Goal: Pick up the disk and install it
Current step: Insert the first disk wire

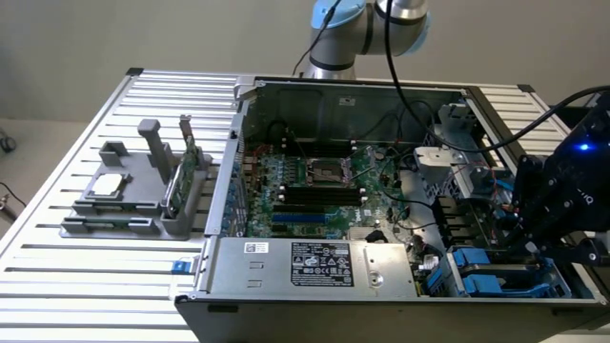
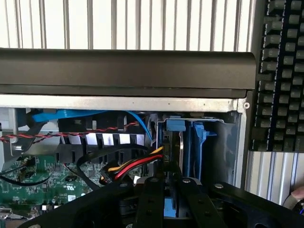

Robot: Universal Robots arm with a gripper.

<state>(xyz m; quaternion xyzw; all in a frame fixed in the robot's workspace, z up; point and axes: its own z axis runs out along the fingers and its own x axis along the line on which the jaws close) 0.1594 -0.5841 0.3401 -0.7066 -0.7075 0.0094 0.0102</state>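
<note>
Near right corner of the case (image 1: pixel 401 314): gripper (image 2: pixel 172 186) down in the drive bay (image 1: pixel 496 275), jaws nearly shut. The disk on edge, blue rails upright, probably to match the bay's vertical slot; seated or not, cannot tell. Just beside it, a yellow, red and black cable bundle (image 2: pixel 137 164), close enough to snag. Toward the exterior view's left, the power supply (image 1: pixel 315 261). Farther in, the motherboard (image 1: pixel 315 179). Well outside the case, a grey holder (image 1: pixel 133 207) with a green card.
</note>
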